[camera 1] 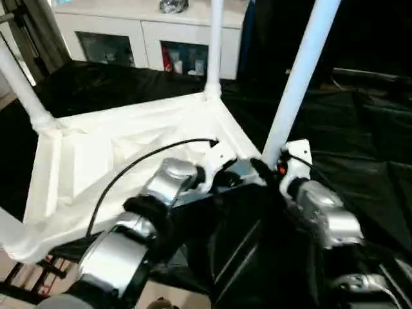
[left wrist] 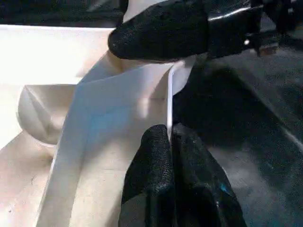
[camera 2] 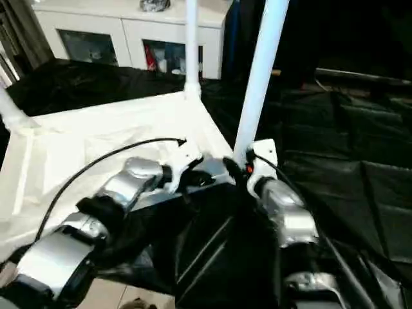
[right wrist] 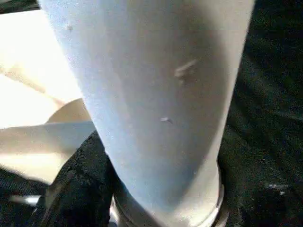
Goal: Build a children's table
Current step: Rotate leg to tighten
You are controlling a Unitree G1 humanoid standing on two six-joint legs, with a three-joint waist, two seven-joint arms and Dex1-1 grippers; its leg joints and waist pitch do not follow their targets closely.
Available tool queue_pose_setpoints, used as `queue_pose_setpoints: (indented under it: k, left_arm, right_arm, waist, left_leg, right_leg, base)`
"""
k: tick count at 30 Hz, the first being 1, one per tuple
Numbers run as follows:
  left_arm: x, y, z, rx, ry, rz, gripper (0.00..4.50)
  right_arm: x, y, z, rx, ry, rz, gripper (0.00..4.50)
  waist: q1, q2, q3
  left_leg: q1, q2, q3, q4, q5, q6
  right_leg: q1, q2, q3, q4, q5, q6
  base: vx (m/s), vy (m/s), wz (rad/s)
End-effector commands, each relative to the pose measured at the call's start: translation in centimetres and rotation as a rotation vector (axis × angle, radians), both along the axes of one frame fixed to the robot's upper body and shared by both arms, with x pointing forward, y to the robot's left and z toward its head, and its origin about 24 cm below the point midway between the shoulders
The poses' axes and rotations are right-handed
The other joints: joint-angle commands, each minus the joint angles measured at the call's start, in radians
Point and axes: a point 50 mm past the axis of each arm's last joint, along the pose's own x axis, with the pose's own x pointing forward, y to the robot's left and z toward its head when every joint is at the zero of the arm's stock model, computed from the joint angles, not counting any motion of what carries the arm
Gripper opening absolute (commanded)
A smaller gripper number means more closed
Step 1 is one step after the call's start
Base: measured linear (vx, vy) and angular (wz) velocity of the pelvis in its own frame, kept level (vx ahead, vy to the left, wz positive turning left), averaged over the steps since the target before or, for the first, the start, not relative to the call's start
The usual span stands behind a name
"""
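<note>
The children's table lies upside down: its white ribbed tabletop (camera 1: 116, 154) rests on the black-draped work table. White legs stand in the sockets at the far corner (camera 1: 214, 45), the left corner (camera 1: 22, 87) and the near right corner (camera 1: 299, 77). My left gripper (left wrist: 169, 130) is shut on the tabletop's thin rim (left wrist: 169, 94) beside that near right socket. My right gripper (camera 1: 270, 168) is closed around the base of the near right leg (right wrist: 156, 94); one of its black fingers (left wrist: 161, 28) presses across the leg just above the socket.
Black cloth (camera 1: 360, 141) covers the work table to the right and behind. A white cabinet (camera 1: 148, 32) stands at the back. A black cable (camera 1: 148, 158) arcs over my left forearm. Floor and a metal frame (camera 1: 26, 283) show past the table's near left edge.
</note>
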Motion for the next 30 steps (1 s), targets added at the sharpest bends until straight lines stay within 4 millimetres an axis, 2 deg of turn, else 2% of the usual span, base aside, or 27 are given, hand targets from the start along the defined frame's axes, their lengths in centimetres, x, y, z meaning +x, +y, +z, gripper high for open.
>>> queue_pose_setpoints:
  k: [1, 3, 7, 11, 15, 16, 18, 22, 24, 25, 27, 30]
  left_arm:
    - [0.5, -2.9, 2.7, -0.100, -0.107, -0.010, 0.00]
    - [0.4, -3.0, 2.7, -0.107, -0.105, -0.030, 0.00]
    - [0.2, -2.7, 2.5, -0.109, -0.102, -0.085, 0.00]
    - [0.0, -2.1, 2.4, -0.113, -0.096, -0.139, 0.00]
    - [-0.6, -1.0, 2.4, -0.123, -0.081, -0.248, 0.00]
    - [-0.8, -0.6, 2.5, -0.130, -0.074, -0.283, 0.00]
    - [-1.1, -0.1, 2.5, -0.136, -0.066, -0.326, 0.00]
    - [-1.7, 1.2, 2.4, -0.128, -0.033, -0.409, 0.00]
    - [-1.9, 1.5, 2.3, -0.124, -0.025, -0.428, 0.00]
    - [-2.5, 2.2, 2.3, -0.118, 0.004, -0.479, 0.00]
    - [-2.6, 2.4, 2.2, -0.116, 0.011, -0.492, 0.00]
    - [-3.0, 3.2, 2.1, -0.098, 0.027, -0.513, 0.00]
  right_arm:
    - [-1.2, 4.6, -1.5, 0.042, 0.069, 0.186, 2.60]
    - [-1.2, 4.6, -1.4, 0.053, 0.068, 0.187, 3.16]
    - [-1.0, 4.0, -1.0, 0.006, 0.032, 0.236, 3.48]
    - [-1.1, 3.1, -0.5, -0.008, 0.013, 0.307, 3.48]
    - [-2.1, 1.5, 0.2, -0.015, 0.012, 0.475, 3.48]
    - [-2.5, 1.0, 0.4, -0.019, 0.020, 0.525, 3.48]
    - [-3.2, 0.2, 0.5, -0.031, 0.039, 0.598, 3.48]
    - [-4.6, -0.8, 0.9, -0.006, 0.093, 0.736, 3.48]
    - [-4.8, -0.9, 1.0, 0.002, 0.104, 0.761, 3.48]
    - [-5.5, -1.2, 1.1, 0.014, 0.131, 0.824, 3.48]
    - [-5.7, -1.2, 1.2, 0.015, 0.139, 0.841, 3.48]
    - [-6.0, -1.4, 1.0, -0.010, 0.156, 0.876, 3.17]
  waist:
    - [-0.003, -0.014, -0.067]
    - [-0.002, -0.013, -0.067]
    - [-0.003, -0.012, -0.066]
    - [-0.002, -0.016, -0.067]
    - [0.005, -0.019, -0.068]
    - [0.008, -0.019, -0.067]
    - [0.007, -0.018, -0.067]
    - [0.012, -0.018, -0.063]
    - [0.015, -0.016, -0.062]
    - [0.017, -0.016, -0.062]
    - [0.020, -0.014, -0.063]
    - [0.023, -0.013, -0.063]
  left_leg:
    - [0.006, 0.017, -0.002, -0.060, -0.176, 0.043]
    - [0.006, 0.018, -0.003, -0.062, -0.181, 0.046]
    - [0.007, 0.020, -0.004, -0.064, -0.201, 0.041]
    - [0.004, 0.020, -0.004, -0.061, -0.178, 0.056]
    - [0.001, 0.020, -0.002, -0.056, -0.153, 0.085]
    - [0.000, 0.023, -0.001, -0.055, -0.148, 0.099]
    - [0.001, 0.024, 0.001, -0.054, -0.152, 0.105]
    - [0.005, 0.028, 0.000, -0.058, -0.199, 0.087]
    - [0.005, 0.031, -0.002, -0.061, -0.210, 0.078]
    - [0.005, 0.032, -0.003, -0.062, -0.215, 0.076]
    - [0.007, 0.034, -0.002, -0.063, -0.220, 0.071]
    - [0.007, 0.034, -0.003, -0.063, -0.216, 0.061]
  right_leg:
    - [0.059, -0.060, 0.048, -0.074, -0.180, -0.183]
    - [0.059, -0.061, 0.047, -0.074, -0.192, -0.181]
    - [0.057, -0.061, 0.047, -0.078, -0.221, -0.174]
    - [0.062, -0.060, 0.047, -0.071, -0.172, -0.187]
    - [0.068, -0.060, 0.045, -0.068, -0.139, -0.199]
    - [0.067, -0.060, 0.045, -0.065, -0.122, -0.208]
    - [0.062, -0.059, 0.044, -0.064, -0.125, -0.216]
    - [0.060, -0.062, 0.046, -0.076, -0.234, -0.199]
    - [0.058, -0.063, 0.046, -0.077, -0.258, -0.190]
    - [0.058, -0.066, 0.047, -0.077, -0.260, -0.190]
    - [0.054, -0.064, 0.048, -0.077, -0.258, -0.192]
    - [0.052, -0.064, 0.048, -0.073, -0.242, -0.199]
  base:
    - [0.000, 0.000, 0.00]
    - [0.000, 0.000, 0.00]
    - [0.000, 0.000, 0.00]
    - [0.000, 0.000, 0.00]
    - [0.000, 0.000, 0.00]
    - [0.000, 0.000, 0.00]
    - [0.000, 0.000, 0.00]
    - [0.000, 0.000, 0.00]
    - [0.000, 0.000, 0.00]
    - [0.000, 0.000, 0.00]
    - [0.000, 0.000, 0.00]
    - [0.000, 0.000, 0.00]
